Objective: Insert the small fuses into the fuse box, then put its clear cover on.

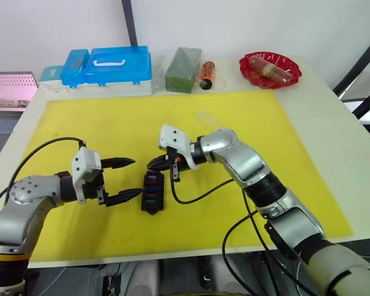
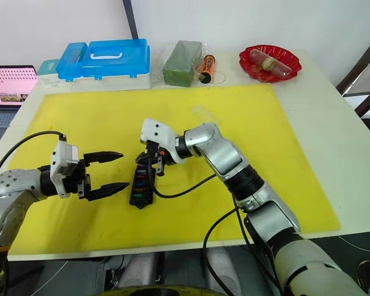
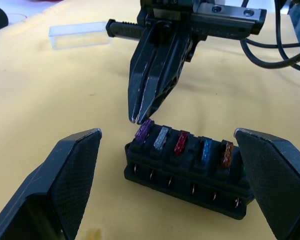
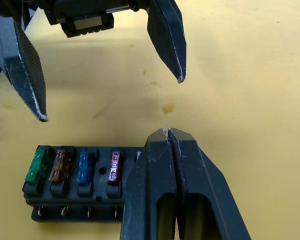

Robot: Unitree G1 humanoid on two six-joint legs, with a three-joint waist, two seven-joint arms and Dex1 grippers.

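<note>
Head view: fuse box (image 1: 152, 192) on yellow mat (image 1: 246, 123), between left pincer (image 1: 126, 179), fingers apart, and right pincer (image 1: 157, 163).
Left wrist view: right pincer, fingers together, tips at purple fuse (image 3: 142, 130), possibly touching; clear cover (image 3: 80, 35) well beyond.
Right wrist view: green fuse (image 4: 35, 164) at row's end.

Head stereo looking down, wrist views close, sharing fuse box (image 3: 190, 172)
</note>
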